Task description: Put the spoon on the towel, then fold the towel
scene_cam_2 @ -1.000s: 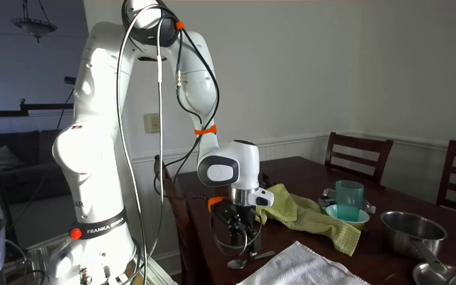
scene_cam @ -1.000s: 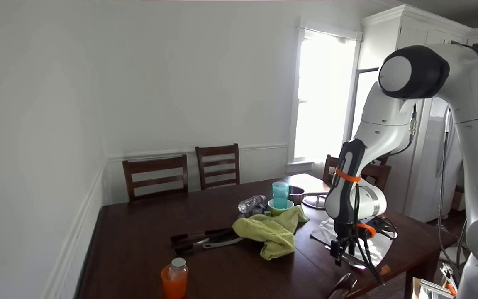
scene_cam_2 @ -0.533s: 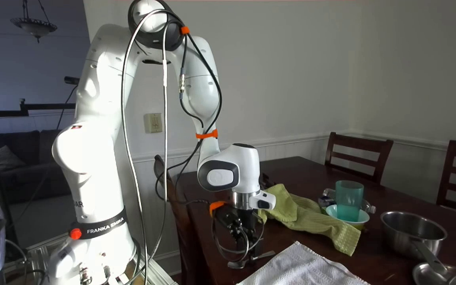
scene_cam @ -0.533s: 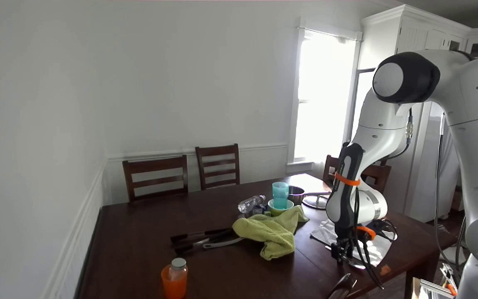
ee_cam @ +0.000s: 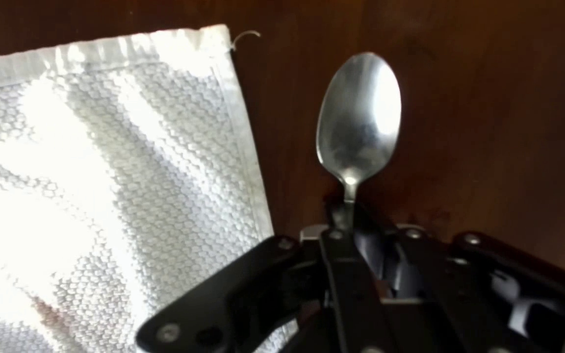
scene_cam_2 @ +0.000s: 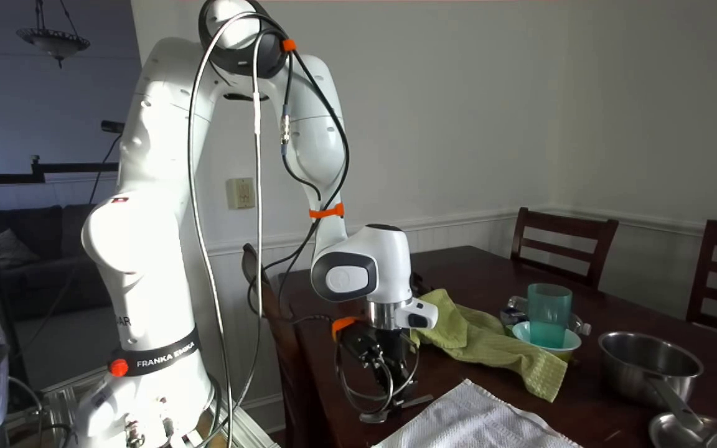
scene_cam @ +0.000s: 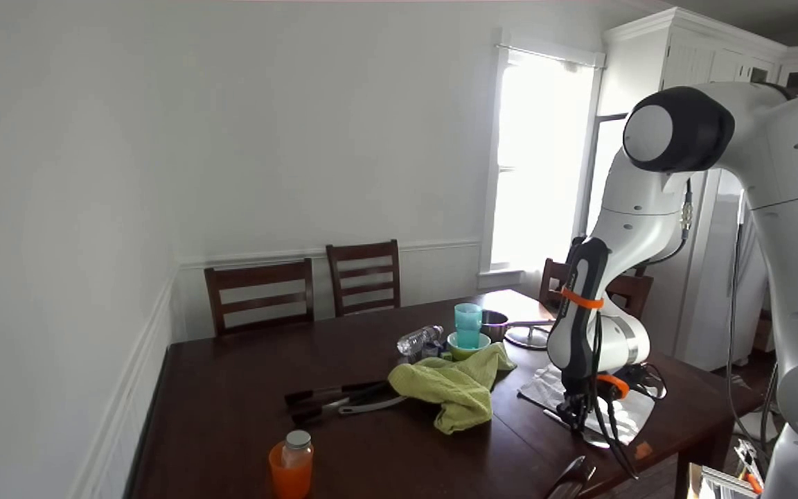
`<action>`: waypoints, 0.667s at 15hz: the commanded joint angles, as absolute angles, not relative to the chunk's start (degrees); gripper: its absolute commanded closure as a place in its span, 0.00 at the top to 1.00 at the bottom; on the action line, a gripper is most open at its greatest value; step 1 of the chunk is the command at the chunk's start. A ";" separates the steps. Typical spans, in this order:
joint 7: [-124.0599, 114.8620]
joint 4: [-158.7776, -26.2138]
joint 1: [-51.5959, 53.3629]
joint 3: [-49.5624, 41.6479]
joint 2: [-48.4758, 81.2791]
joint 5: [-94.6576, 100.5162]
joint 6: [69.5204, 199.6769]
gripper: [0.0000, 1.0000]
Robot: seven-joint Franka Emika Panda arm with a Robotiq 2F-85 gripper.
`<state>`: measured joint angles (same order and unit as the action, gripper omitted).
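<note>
1. The gripper (ee_cam: 351, 215) had its jaws pinched on the neck of the spoon (ee_cam: 359, 115); the spoon's oval head showed over the bare table (ee_cam: 469, 122), just beside the towel (ee_cam: 184, 157). Whether it touched the wood, I could not tell.
2. The towel lay spread out, white and pebbly in weave, blotched with hard sunlight, a loose thread (ee_cam: 245, 34) curling at one corner.
3. The table was dark red-brown wood, crossed by a fine seam and glaring pale at the corner by the window (scene_cam: 544, 159).
4. A yellow-green cloth (scene_cam: 451, 391) lay rumpled there, with dark-handled utensils (scene_cam: 312, 395) running up to it.
5. In both exterior views a teal cup (scene_cam_2: 548, 311) stood in a bowl (scene_cam: 465, 354), a clear bottle (scene_cam: 420, 341) on its side just beside, a steel saucepan (scene_cam_2: 645, 367) near.
6. Well apart stood an orange cup (scene_cam: 290, 479) with a lidded jar (scene_cam: 297, 450).
7. Slat-backed wooden chairs (scene_cam: 260, 276) stood against the table; behind them rose pale walls (scene_cam: 316, 125), the bright window and white cabinets (scene_cam: 700, 55).
8. Farthest, in an exterior view, a dim room held a dark sofa (scene_cam_2: 28, 292) and a hanging lamp (scene_cam_2: 53, 45).
</note>
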<state>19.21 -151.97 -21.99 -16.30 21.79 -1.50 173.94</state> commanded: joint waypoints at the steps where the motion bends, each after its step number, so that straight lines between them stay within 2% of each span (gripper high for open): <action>1: 17.60 -151.72 -23.14 -16.34 21.07 0.60 174.59 0.00; 10: 18.82 -150.97 -23.06 -23.51 17.06 5.60 175.15 0.02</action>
